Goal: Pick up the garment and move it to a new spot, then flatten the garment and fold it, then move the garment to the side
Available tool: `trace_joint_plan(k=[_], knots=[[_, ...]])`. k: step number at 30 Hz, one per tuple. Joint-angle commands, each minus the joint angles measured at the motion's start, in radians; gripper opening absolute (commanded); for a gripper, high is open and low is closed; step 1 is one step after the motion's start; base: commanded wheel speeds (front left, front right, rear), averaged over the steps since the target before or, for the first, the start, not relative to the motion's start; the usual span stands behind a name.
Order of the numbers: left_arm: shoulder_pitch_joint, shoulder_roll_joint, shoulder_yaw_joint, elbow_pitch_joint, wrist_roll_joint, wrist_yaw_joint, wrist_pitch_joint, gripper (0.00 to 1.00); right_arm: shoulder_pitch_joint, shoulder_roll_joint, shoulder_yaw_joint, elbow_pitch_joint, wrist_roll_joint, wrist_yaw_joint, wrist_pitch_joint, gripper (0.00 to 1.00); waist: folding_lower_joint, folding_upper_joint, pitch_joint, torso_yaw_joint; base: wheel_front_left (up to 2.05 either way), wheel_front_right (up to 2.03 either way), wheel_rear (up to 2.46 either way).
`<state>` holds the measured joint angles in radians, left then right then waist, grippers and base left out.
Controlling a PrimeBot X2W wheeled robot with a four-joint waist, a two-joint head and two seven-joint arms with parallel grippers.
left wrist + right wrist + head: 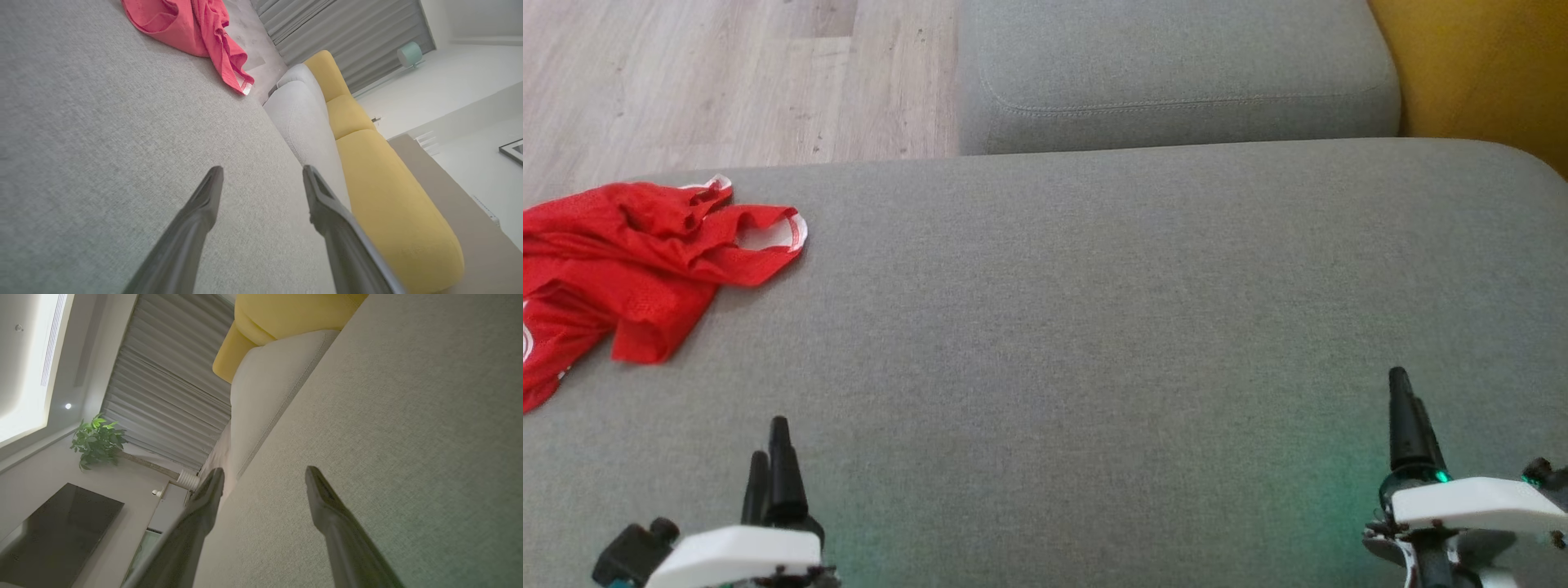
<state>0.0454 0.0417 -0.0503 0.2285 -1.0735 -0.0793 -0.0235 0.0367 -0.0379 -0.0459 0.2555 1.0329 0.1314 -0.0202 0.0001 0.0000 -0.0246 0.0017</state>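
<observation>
Garment [645, 253] is seen crumpled at the far left of the sofa [1094, 327], untouched; pickup, the first step, is judged not yet begun; left gripper [769, 441] and right gripper [1409, 388] are held near, spread and empty, well apart from it; a far-left reach is called for next.

Living room: seating and fittings.
Wide grey fabric cushion [1135, 327] in foreground, second grey cushion [1176, 73] behind it, yellow cushions [392, 196] alongside. Pale wood-plank floor [711, 82]. Grey pleated curtains [171, 388], potted plant [96, 439], dark screen [57, 535]. Ceiling spotlight [68, 406] lit.
</observation>
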Motion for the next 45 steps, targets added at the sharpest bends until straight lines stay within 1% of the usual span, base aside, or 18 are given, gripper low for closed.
trace_joint_plan(k=[1,16,17,45], knots=[[-0.018,0.005,0.001,-0.035,0.036,0.002,-0.013,1.00,-0.010,-0.006,0.015,-0.037,-0.040,0.000,-0.017,1.00,-0.0001,0.0000,0.000,0.000,0.00,0.00,0.00],[-0.001,0.006,-0.030,-0.020,0.228,0.013,-0.057,1.00,-0.001,-0.007,0.046,-0.041,-0.243,0.000,-0.061,1.00,-0.0001,0.0000,-0.010,0.000,0.00,0.00,0.00],[-0.001,0.006,-0.030,-0.020,0.228,0.013,-0.057,1.00,-0.001,-0.007,0.046,-0.041,-0.243,0.000,-0.061,1.00,-0.0001,0.0000,-0.010,0.000,0.00,0.00,0.00],[0.029,0.015,-0.053,0.016,0.545,0.032,-0.140,1.00,0.024,-0.010,0.099,-0.057,-0.605,-0.001,-0.144,1.00,-0.0001,0.0000,-0.027,-0.001,0.00,0.00,0.00]])
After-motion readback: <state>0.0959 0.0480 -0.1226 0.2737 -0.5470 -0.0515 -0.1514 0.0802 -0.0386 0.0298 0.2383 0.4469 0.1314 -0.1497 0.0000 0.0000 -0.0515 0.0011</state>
